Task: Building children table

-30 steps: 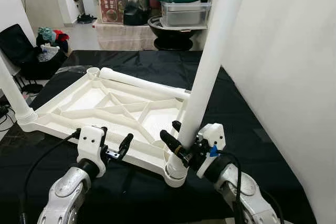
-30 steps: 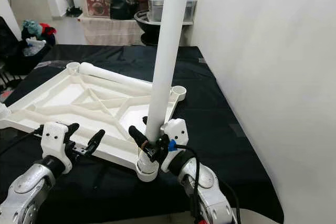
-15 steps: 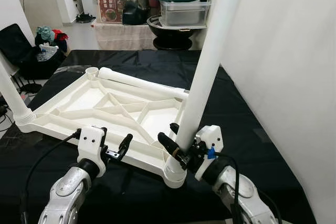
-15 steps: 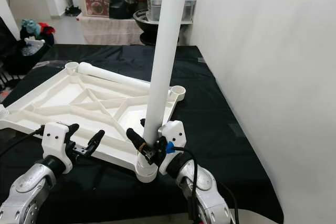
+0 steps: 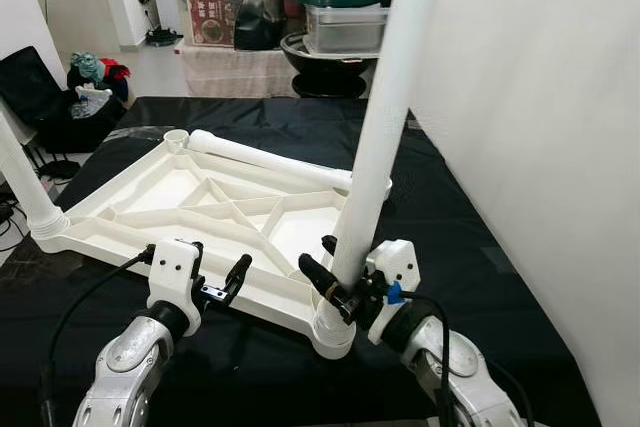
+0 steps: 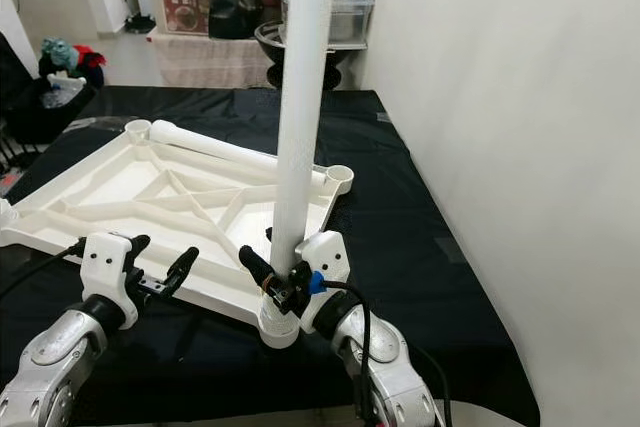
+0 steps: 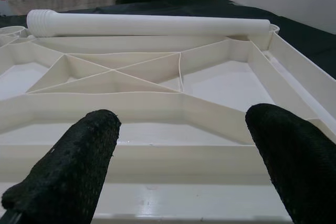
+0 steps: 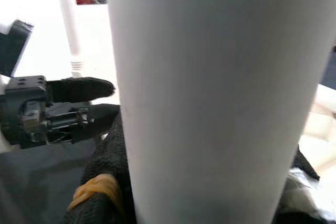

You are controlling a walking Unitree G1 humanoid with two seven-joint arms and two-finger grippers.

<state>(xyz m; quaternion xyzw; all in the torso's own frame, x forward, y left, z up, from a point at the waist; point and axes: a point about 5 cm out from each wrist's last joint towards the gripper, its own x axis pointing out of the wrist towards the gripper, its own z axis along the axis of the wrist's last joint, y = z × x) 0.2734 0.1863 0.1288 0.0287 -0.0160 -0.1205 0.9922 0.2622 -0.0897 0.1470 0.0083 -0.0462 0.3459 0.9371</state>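
On the black cloth, the right gripper clamps an upright white leg; the left gripper hovers, fingers apart, over the upturned tabletop.

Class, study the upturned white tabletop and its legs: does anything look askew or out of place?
The leg held by the right tool stands in the near corner socket but tilts instead of standing straight. Another leg lies loose across the tabletop's far edge, not fitted.
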